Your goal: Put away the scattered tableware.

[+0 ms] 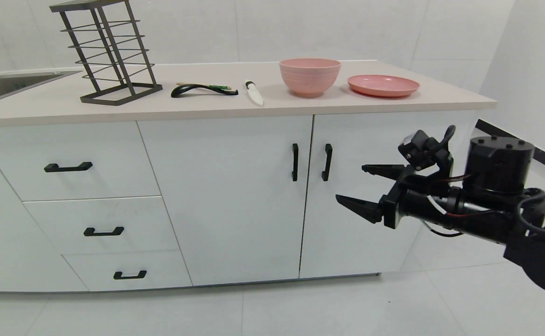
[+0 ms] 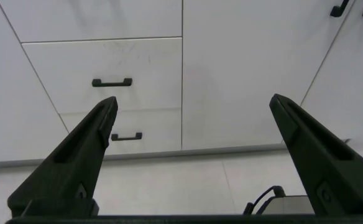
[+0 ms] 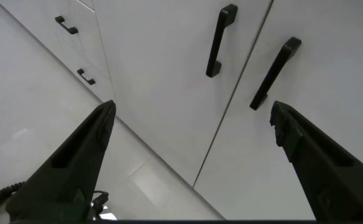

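Along the pale bench [image 1: 58, 100] the tableware lies spread out, all of it still on top. A black wire dish rack [image 1: 109, 51] stands upright toward the left end, just beside the sink [image 1: 6, 84] set into that end. Near the middle, a black spoon [image 1: 193, 89] lies flat with a slim pale utensil [image 1: 219, 87] marked in green alongside it; I cannot tell what that one is. Just to the right of them lies a small knife [image 1: 255, 93] with a white blade, its tip pointing toward the front edge. Further right sits a pink bowl [image 1: 310, 76], upright, and beside it, close but apart, a pink plate [image 1: 383, 85] lies flat near the right end of the bench. The right pincer [image 1: 351, 183] hangs below the front edge, out in front of the right-hand cabinet door [image 1: 370, 140], its jaws spread wide and pointed toward the two black door handles [image 1: 327, 162] without touching them. The left pincer [image 2: 193, 99] is also spread wide; it is held low and faces the lower drawers [image 2: 138, 65] and their black pulls [image 2: 112, 82], with the tiled floor [image 2: 181, 186] beneath it.
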Controlling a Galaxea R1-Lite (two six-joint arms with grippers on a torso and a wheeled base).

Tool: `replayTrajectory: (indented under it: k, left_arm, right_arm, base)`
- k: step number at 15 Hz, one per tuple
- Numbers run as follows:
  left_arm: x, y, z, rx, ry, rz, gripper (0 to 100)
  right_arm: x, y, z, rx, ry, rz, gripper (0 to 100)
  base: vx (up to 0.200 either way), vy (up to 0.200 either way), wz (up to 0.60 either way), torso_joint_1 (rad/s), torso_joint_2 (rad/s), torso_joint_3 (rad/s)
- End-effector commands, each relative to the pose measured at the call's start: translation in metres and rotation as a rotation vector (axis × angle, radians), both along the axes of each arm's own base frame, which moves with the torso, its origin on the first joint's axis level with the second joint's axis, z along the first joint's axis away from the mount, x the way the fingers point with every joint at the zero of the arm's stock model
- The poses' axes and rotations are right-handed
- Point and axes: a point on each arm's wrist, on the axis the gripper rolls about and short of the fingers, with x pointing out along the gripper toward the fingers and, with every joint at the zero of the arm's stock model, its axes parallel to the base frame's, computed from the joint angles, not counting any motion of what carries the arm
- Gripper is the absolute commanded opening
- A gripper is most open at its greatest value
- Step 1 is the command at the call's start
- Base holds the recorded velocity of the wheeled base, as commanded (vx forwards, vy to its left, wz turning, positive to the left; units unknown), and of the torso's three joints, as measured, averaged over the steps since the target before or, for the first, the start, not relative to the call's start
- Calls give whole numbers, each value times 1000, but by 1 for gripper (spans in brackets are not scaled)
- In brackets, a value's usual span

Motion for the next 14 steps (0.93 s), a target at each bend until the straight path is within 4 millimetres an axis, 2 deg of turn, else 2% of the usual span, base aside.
replayTrajectory:
  k: [1, 3, 4, 5, 6, 8, 11, 13, 14]
  left_arm:
    - [0, 0, 0, 0, -1, 0, 100]
    - [0, 0, 2, 39, -23, 5, 100]
    - [-7, 0, 31, 35, -192, 8, 100]
    - [-18, -1, 73, 34, -329, 22, 100]
    - [-18, -1, 87, 35, -340, 24, 100]
    - [-7, 0, 97, 32, -276, -14, 100]
    - [17, -3, 117, 49, -175, -162, 100]
    - [26, -4, 123, 58, -140, -217, 100]
    - [37, -7, 124, 92, -95, -318, 100]
  right_arm:
    - [17, 7, -12, -9, 20, 2, 100]
    - [16, 7, -13, -7, 16, 2, 100]
    - [13, 6, -13, -9, 20, 2, 100]
    - [9, 3, -13, -9, 20, -2, 100]
    - [8, 1, -14, -10, 25, -5, 100]
    - [5, 0, -17, -7, 18, -5, 100]
    - [-6, -4, -20, -7, 18, -2, 100]
    - [-8, -6, -18, -3, 9, -5, 100]
    - [-11, -8, -17, 1, -1, -6, 100]
  base:
    - [0, 0, 0, 0, 0, 0]
    - [0, 0, 0, 0, 0, 0]
    - [0, 0, 0, 0, 0, 0]
    - [0, 0, 0, 0, 0, 0]
    - [0, 0, 0, 0, 0, 0]
    - [0, 0, 0, 0, 0, 0]
    - [0, 0, 0, 0, 0, 0]
    - [0, 0, 0, 0, 0, 0]
    - [0, 0, 0, 0, 0, 0]
